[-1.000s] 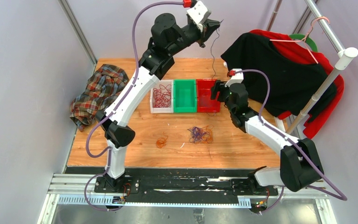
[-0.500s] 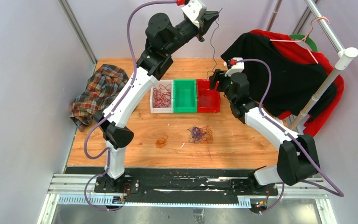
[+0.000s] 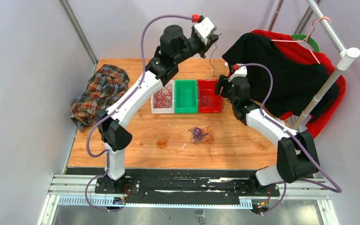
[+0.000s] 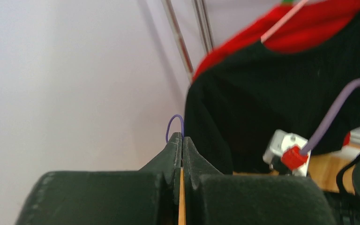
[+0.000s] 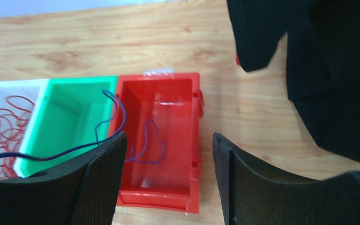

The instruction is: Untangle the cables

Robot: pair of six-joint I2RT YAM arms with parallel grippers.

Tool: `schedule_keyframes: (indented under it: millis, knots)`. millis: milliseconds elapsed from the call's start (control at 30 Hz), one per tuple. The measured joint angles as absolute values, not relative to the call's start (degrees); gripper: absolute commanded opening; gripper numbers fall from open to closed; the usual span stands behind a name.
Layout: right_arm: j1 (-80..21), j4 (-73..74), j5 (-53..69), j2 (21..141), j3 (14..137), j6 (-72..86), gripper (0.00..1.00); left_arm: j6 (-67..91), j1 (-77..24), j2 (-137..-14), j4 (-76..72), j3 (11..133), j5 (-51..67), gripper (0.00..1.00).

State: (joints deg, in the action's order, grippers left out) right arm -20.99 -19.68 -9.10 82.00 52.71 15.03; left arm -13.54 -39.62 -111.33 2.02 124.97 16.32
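Note:
My left gripper [image 3: 214, 38] is raised high at the back and is shut on a thin purple cable [image 3: 211, 58]. A small loop of the cable [image 4: 174, 127] sticks out above the closed fingertips of the left gripper [image 4: 182, 138]. The cable hangs down and its lower end lies curled in the red bin [image 5: 147, 140]. My right gripper [image 3: 220, 87] hovers over the red bin [image 3: 209, 104], and in its wrist view it [image 5: 168, 138] is open and empty. A purple tangle [image 3: 201, 135] and a small orange cable [image 3: 162, 141] lie on the table. Dark red cables [image 3: 162, 97] fill the white bin.
A green bin [image 3: 185, 104] stands between the white bin [image 3: 169, 111] and the red one. A plaid cloth [image 3: 99, 93] lies at the table's left edge. A black and red garment [image 3: 286, 70] hangs on a rack at the right, close to the right arm.
My left gripper has come down with the purple cable, and the cable's lower end now lies in the red bin. My right gripper has shifted slightly over the red bin.

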Motion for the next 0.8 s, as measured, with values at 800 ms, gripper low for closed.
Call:
schedule_keyframes:
  millis: [800]
  knots:
    - [-17.50, -12.64, -19.59, 75.44, 39.46, 25.41, 0.69, -16.73, -42.17, -114.02, 23.44, 120.92, 6.90, 0.00]
